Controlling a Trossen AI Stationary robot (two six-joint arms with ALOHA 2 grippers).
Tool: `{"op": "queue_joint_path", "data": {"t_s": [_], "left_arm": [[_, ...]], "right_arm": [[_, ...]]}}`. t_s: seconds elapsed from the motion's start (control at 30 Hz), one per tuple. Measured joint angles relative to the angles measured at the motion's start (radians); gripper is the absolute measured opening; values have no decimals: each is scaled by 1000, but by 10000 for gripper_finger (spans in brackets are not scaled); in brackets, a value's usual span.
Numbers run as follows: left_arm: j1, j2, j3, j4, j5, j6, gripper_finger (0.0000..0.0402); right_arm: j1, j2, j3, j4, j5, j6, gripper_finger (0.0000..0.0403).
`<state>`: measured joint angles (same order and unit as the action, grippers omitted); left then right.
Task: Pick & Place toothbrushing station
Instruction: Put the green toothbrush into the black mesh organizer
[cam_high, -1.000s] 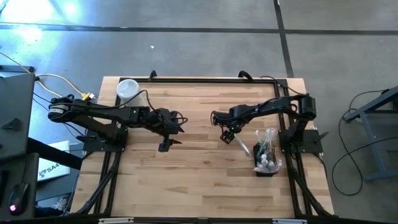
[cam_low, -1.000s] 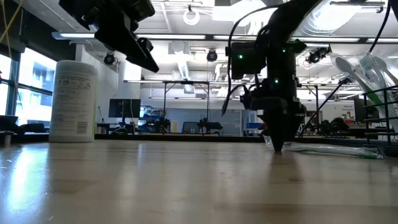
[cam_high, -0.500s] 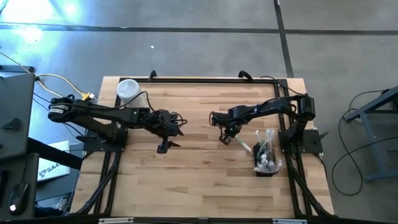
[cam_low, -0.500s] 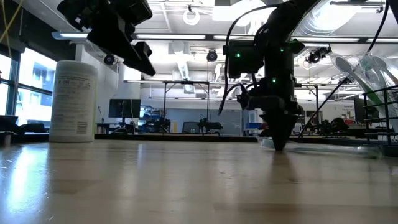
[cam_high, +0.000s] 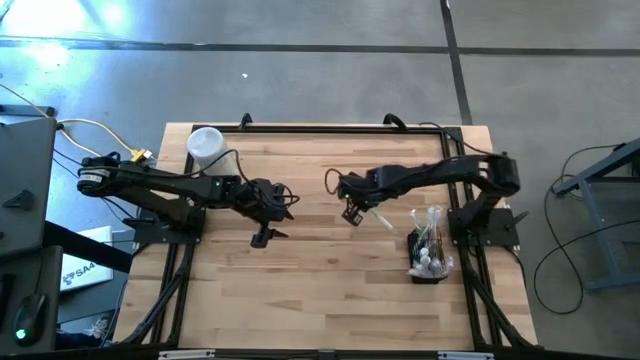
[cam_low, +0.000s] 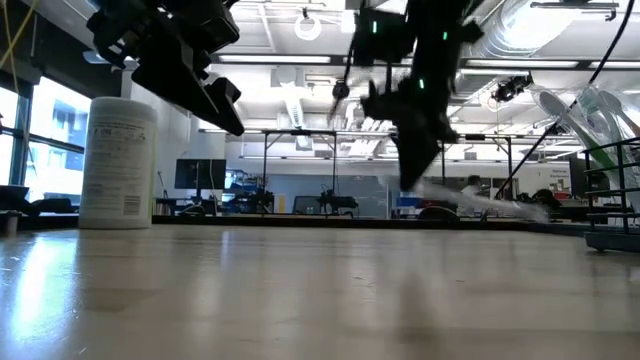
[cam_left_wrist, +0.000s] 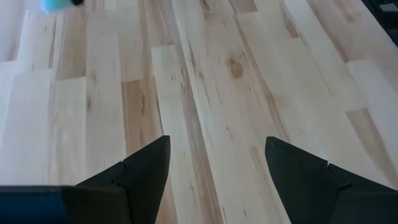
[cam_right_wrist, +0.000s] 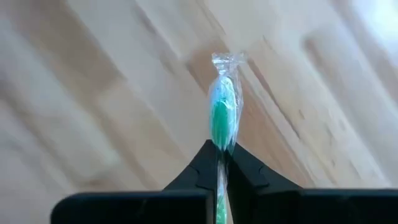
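My right gripper (cam_high: 351, 213) is shut on a clear-wrapped green toothbrush (cam_high: 376, 216) above the table's middle, left of the black mesh holder (cam_high: 428, 268). The holder stands near the right edge with several wrapped toothbrushes (cam_high: 429, 236) upright in it. In the low view the held toothbrush (cam_low: 480, 200) is a blurred streak reaching from my right gripper (cam_low: 412, 180) toward the holder (cam_low: 612, 190). My left gripper (cam_high: 264, 238) hangs open over bare wood left of centre, with nothing between its fingers (cam_left_wrist: 146, 171). My right gripper pinches the toothbrush between its two fingers (cam_right_wrist: 205, 165), a little back from its green, wrapper-tipped end (cam_right_wrist: 222, 124). The fingers come from above, pointing steeply down, across the brush. The brush is off the table and slants down toward the holder side.
A white canister (cam_high: 205, 146) stands at the far left corner of the table, also seen in the low view as the canister (cam_low: 118, 163). Bare wood (cam_high: 320, 290) lies between the arms and along the near edge.
My right gripper has risen and moved toward the table's left and far side, tipping as it went. The toothbrush, which lay flat on the table beside the holder, has come up with it and now hangs off the wood.
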<state>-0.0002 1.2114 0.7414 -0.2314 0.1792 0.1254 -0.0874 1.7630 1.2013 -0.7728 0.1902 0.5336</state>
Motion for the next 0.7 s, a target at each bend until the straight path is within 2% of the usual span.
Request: {"op": "queue_joint_path", "data": {"t_s": [0.2,0.3,0.5,0.7], "left_arm": [[0,0,0,-4,0,3,260],[0,0,0,-3,0,2,260],[0,0,0,66,13,4,260],[0,0,0,74,36,1,260]], "right_arm": [[84,-128,87,-1,114,-11,5],[162,-222,103,5,236,5,4],[380,-346,98,-67,595,109,4],[571,-402,60,-131,786,271,4]]}}
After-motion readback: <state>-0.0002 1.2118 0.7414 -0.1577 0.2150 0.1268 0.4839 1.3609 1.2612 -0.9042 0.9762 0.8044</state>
